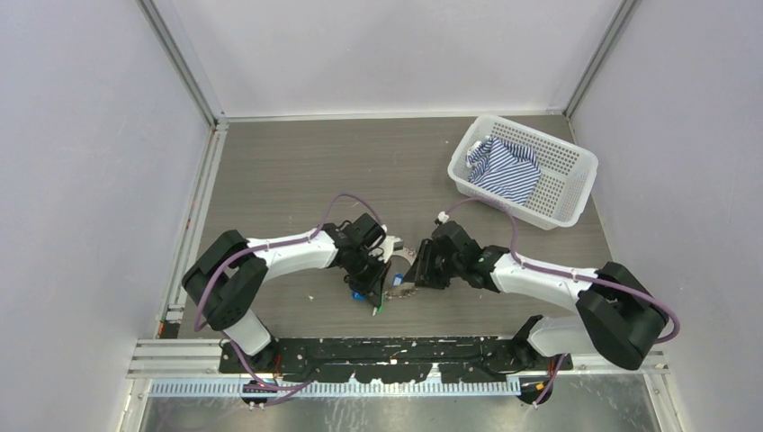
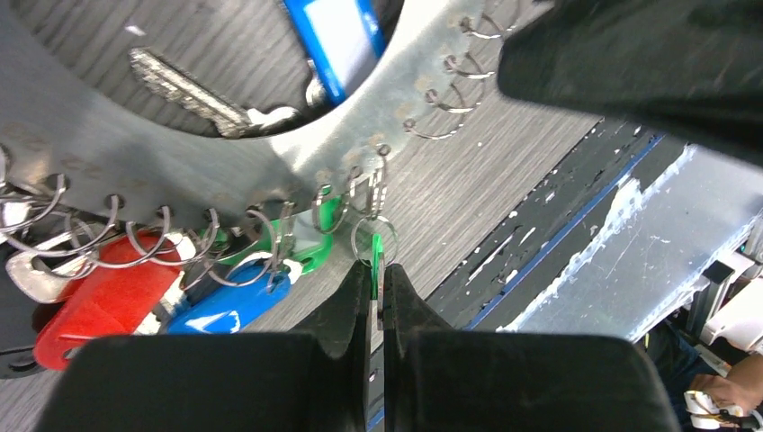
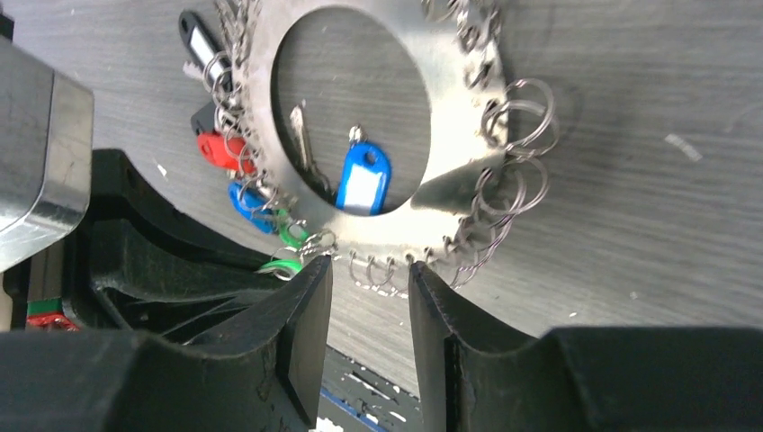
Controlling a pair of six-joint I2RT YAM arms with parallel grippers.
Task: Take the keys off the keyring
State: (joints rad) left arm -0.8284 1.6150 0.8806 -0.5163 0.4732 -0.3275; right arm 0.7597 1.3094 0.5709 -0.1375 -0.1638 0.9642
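Where the two arms meet near the table's front edge, the left gripper [image 2: 378, 281] is clamped tight on a small green plastic key tag [image 2: 375, 256]. The tag hangs by a thin wire loop from the rim of the flat round grey metal keyring [image 2: 117, 144]. Both wrist views show that pinch; from overhead it is a green speck under the fingers.

The right gripper [image 3: 369, 283] stands narrowly parted, its fingers [image 3: 301, 315] either side of a few wire loops on the ring's near rim. Whether they touch the metal cannot be told.

The right wrist view alone takes in most of the ring lying flat. A blue plastic tag [image 3: 363, 180] with a white insert and a bare silver key [image 3: 303, 148] lie in its open centre. A red tag [image 3: 220, 148], a second blue tag [image 3: 245, 200] and a black tag [image 3: 196, 34] crowd its left rim. Whether anything is written on the insert cannot be told.

Under it all is a grey wood-grain table top [image 1: 297, 171], with a black mounting rail [image 1: 378, 346] along its near edge. At the far right a white perforated plastic basket [image 1: 560, 184] holds a blue-and-white striped cloth [image 1: 506, 166]. Pale walls [image 1: 387, 54] and aluminium posts [image 1: 180, 58] close the space.
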